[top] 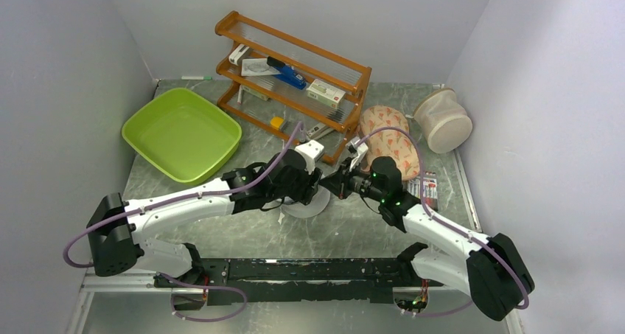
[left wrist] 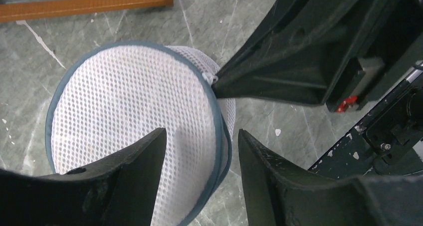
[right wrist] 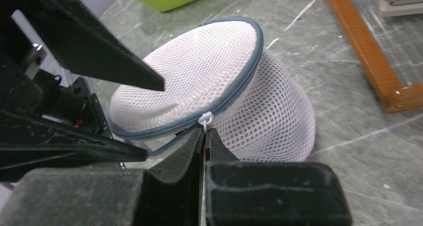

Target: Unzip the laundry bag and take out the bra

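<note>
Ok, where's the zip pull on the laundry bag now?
Right wrist view: the zip pull is on the lid rim of the laundry bag, pinched at the tips of the shut right gripper, just in front of the wooden rack.

- Your work surface is a grey-green marbled tabletop [top: 243, 234], walled in by pale panels on three sides.
- At your far left on it sits a lime-green shallow plastic basin [top: 180, 135].
- Behind the centre stands an orange wooden three-tier rack [right wrist: 366, 51].
- Near the middle rests the white mesh drum-shaped laundry bag [left wrist: 124, 116], its blue-trimmed disc lid tilted.
- To the right you have an orange-patterned cream pouch [top: 383, 120], with a beige mesh cylinder [top: 444, 120] in the far right corner.
- A green-capped marker [top: 196, 77] lies along the back edge.
</note>
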`<action>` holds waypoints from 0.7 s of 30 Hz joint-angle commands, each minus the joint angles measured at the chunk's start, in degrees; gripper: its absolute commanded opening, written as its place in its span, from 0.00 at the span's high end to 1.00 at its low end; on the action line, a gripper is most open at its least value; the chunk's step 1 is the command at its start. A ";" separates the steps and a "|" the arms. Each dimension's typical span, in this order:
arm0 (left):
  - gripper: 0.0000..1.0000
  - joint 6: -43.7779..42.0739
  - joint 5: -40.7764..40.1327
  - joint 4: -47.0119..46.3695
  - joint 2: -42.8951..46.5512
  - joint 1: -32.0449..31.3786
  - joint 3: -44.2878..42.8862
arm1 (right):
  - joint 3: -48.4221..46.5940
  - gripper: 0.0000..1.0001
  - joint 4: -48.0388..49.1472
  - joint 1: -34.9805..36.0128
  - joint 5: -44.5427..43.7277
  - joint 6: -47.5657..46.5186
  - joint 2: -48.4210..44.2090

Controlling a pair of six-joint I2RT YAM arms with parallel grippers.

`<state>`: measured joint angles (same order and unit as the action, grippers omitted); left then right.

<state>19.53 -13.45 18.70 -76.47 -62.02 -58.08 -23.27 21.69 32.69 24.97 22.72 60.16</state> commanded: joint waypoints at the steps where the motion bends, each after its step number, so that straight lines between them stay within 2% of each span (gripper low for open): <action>1: 0.36 -1.39 0.22 -1.61 -1.39 0.01 -2.18 | 0.88 1.00 2.94 1.79 1.87 0.19 -1.69; 6: 0.44 -1.43 -0.40 -1.53 -2.49 0.05 -1.90 | 0.61 1.00 2.45 2.81 2.10 -0.30 -1.67; 14: 0.70 -1.30 -0.87 -1.79 -1.34 0.05 -1.62 | 0.55 1.00 0.32 3.26 -0.98 -0.99 -2.80; 16: 0.75 -1.34 -1.02 -1.68 -0.79 0.00 -1.47 | 0.26 1.00 -1.10 3.28 -4.21 -1.02 -3.22; 19: 0.89 -1.19 -1.30 -1.01 -0.15 0.06 -1.33 | -0.20 1.00 -3.53 3.26 -10.50 -0.91 -3.96; 21: 0.93 -1.08 -1.10 -0.47 0.22 0.05 -1.50 | -0.28 1.00 -3.85 3.26 -13.54 -0.93 -4.12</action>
<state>18.63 -13.85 18.28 -78.41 -62.02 -58.57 -22.81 20.05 36.01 19.90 22.46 57.17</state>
